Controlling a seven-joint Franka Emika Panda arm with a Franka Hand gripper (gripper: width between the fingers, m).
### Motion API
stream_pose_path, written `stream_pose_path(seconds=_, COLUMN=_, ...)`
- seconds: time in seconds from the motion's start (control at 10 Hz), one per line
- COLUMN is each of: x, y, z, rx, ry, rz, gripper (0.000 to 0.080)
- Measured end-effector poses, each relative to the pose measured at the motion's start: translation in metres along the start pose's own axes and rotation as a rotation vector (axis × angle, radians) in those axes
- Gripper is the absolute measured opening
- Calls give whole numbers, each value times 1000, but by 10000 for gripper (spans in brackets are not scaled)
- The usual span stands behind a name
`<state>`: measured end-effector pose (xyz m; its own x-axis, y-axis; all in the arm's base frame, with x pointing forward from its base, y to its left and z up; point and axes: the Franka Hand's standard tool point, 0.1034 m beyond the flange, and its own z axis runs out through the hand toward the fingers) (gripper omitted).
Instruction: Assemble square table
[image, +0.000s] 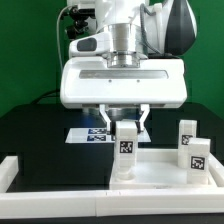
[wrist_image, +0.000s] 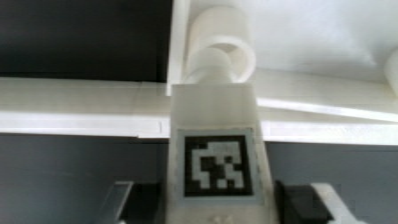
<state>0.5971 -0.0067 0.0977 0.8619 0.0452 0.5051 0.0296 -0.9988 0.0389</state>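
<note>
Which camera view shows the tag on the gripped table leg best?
The wrist view: the leg fills the middle and its tag faces the camera, large. The exterior view shows the leg small, in the gripper.

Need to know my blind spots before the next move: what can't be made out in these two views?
- Exterior view: the held leg's lower end and its seat, lost white-on-white against the tabletop panel.
- Wrist view: hand fingertips cut off by the frame edge.
- Exterior view: marker board partly hidden behind the hand.
</note>
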Motion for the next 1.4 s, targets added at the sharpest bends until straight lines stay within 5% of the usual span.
stream_pose_path(seconds=0.7, x=-12, y=-8, z=13, rx=6, ry=-22, rz=-9, gripper=291)
stream_pose_path(seconds=1.0, x=-12, y=-8, z=14, rx=6, ry=-22, rz=-10, gripper=613)
stream_pose_path(seconds=1.4, x=-12, y=-8, z=14, rx=6, ry=-22, rz=-9, gripper=648)
